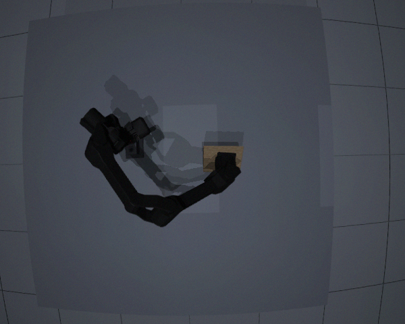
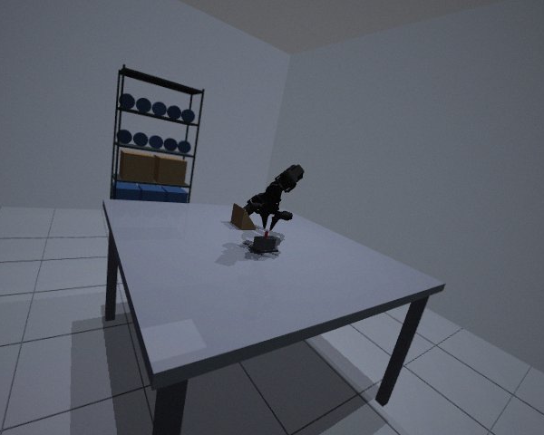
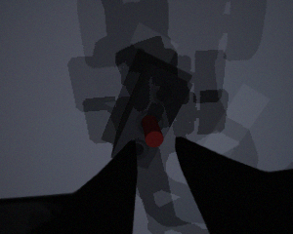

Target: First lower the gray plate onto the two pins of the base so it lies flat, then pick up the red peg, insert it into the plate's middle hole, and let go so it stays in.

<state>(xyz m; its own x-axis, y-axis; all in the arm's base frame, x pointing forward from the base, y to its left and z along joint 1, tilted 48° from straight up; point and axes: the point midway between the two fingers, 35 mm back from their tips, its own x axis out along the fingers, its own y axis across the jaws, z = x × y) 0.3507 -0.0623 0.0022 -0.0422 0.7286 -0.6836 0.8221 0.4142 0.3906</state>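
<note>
Releasing seems in hand: the black two-fingered claw, fingers apart above the red cylindrical peg, should next retreat straight up.

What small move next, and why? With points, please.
I'd probably raise the gripper (image 2: 267,228) (image 3: 155,144) straight up, away from the red peg (image 2: 266,233) (image 3: 153,136). The wrist view shows the fingers parted with gaps on both sides of it, and the exterior view shows it standing in the dark assembly below the fingertips. How deep it sits I can't tell.
</note>
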